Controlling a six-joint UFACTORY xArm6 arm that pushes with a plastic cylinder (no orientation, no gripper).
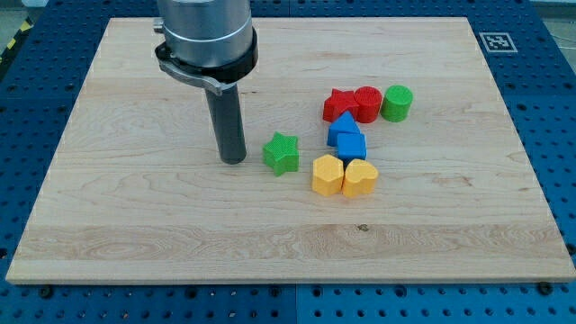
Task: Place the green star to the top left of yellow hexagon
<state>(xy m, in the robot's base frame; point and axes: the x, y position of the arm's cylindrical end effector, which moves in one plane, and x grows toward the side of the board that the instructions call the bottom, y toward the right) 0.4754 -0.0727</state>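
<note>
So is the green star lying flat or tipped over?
Flat. The green star shows its star face upward on the board, my tip just to its left.

board point(135, 216) — pale wood, on a blue base point(558, 108) | green star point(281, 152) near the middle | yellow hexagon point(327, 175) touching yellow heart point(360, 178) | two blue blocks point(346, 138) just above them | red star point(339, 103), red cylinder point(367, 103), green cylinder point(397, 103) in a row | my tip point(234, 161) — left of the green star, apart
</note>
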